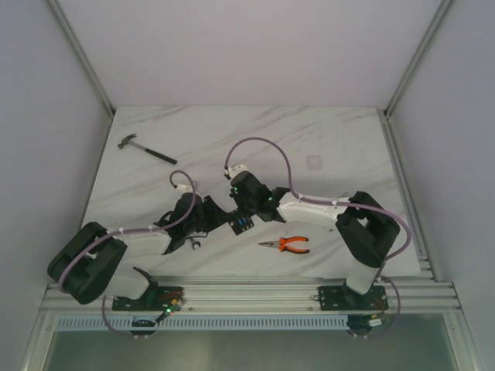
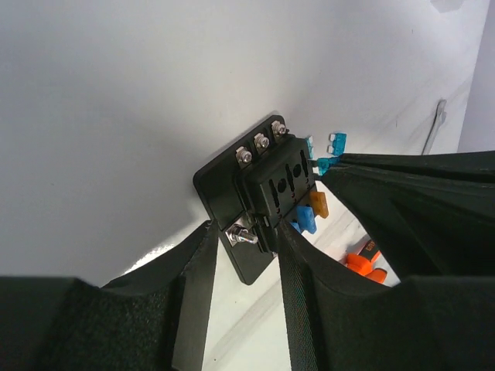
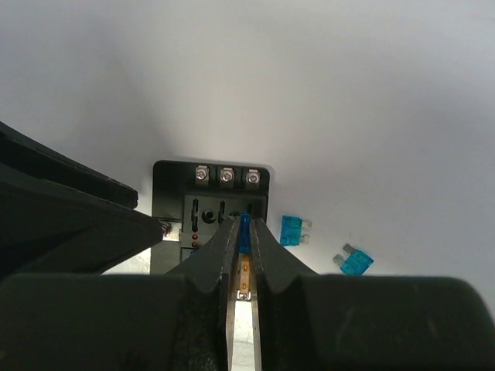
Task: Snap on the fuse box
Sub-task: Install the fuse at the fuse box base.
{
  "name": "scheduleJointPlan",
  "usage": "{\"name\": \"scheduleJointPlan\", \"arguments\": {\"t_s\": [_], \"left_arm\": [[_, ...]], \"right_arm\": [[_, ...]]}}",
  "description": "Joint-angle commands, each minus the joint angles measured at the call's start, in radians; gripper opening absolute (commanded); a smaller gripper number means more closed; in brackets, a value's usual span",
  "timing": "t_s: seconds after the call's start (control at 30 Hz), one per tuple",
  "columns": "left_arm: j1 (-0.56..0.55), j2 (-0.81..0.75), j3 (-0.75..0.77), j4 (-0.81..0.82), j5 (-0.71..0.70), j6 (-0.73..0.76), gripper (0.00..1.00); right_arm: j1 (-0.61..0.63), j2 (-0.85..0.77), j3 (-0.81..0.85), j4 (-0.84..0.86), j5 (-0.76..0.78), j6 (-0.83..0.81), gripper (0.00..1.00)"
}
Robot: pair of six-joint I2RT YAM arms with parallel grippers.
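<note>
Jaws check — left jaws are part open at the small flat square black plastic fuse box (image 2: 267, 193), right jaws squeeze a tiny blue plastic fuse (image 3: 244, 226) over its slots.

I see a white, grey-veined table (image 1: 255, 127) carrying several loose items. A hammer (image 1: 145, 151) lies near the far left corner, with its head toward the left edge. Orange-handled pliers (image 1: 286, 245) lie near the front edge, right of centre, nose pointing left. In the right wrist view, a blue fuse (image 3: 292, 230) lies flat on the table, and a second blue fuse (image 3: 356, 263) lies near it without touching.
</note>
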Motion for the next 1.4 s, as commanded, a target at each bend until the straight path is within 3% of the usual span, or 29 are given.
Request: {"name": "scheduleJointPlan", "arguments": {"t_s": [0.0, 1.2, 1.37], "left_arm": [[0.008, 0.025, 0.025, 0.025, 0.017, -0.011, 0.45], [0.007, 0.115, 0.048, 0.009, 0.037, -0.015, 0.42], [0.008, 0.104, 0.047, -0.003, 0.028, -0.014, 0.43]], "right_arm": [[0.01, 0.013, -0.025, 0.043, 0.049, 0.01, 0.0], [0.024, 0.002, -0.164, 0.174, 0.068, 0.016, 0.0], [0.024, -0.021, -0.154, 0.13, 0.063, -0.001, 0.15]]}}
